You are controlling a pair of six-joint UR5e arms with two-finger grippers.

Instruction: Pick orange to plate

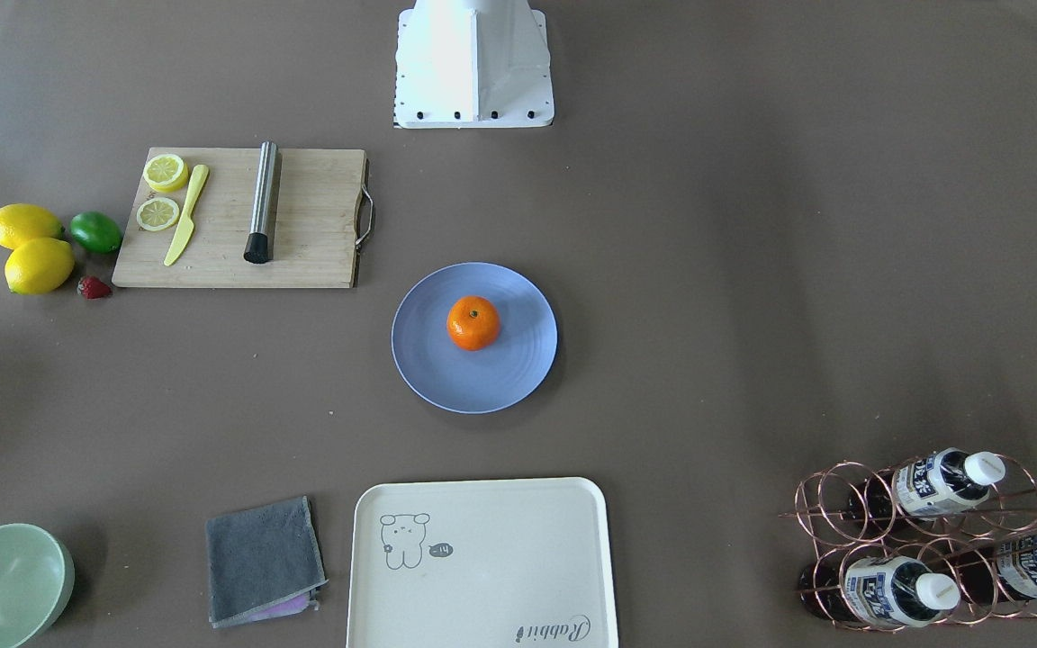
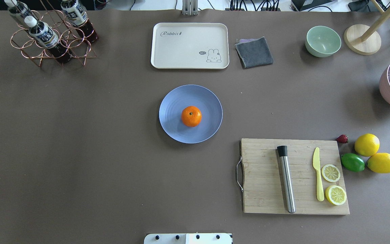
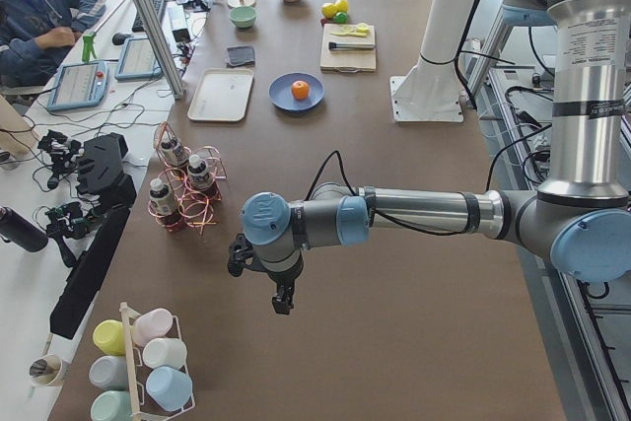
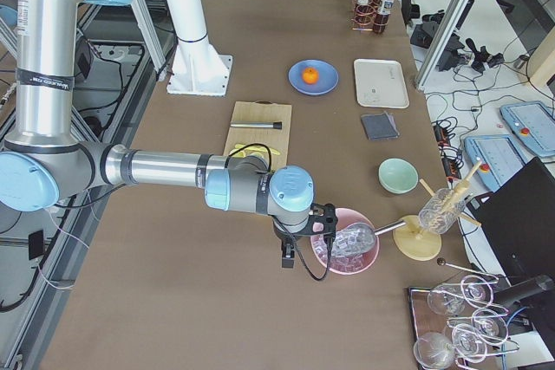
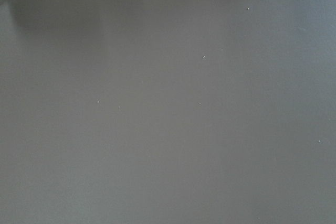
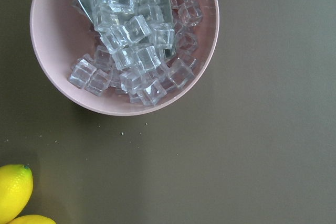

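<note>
- Orange (image 1: 473, 322) resting in the middle of the blue plate (image 1: 437, 360), stem dot up.
- Looks all done, with nothing left to carry.
- Left claw (image 3: 283, 301) far away over the brown table (image 5: 168, 98).
- Right claw (image 4: 288, 256) beside the pink bowl of ice (image 6: 47, 40).
- Right claw is spread wide open; cannot tell if the left one is spread or pressed together.

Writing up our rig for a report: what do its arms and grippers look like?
The left arm and right arm are silver tubes with pale blue joint caps and a black lettered band. A black cable loops to the small black left gripper and right gripper.
</note>
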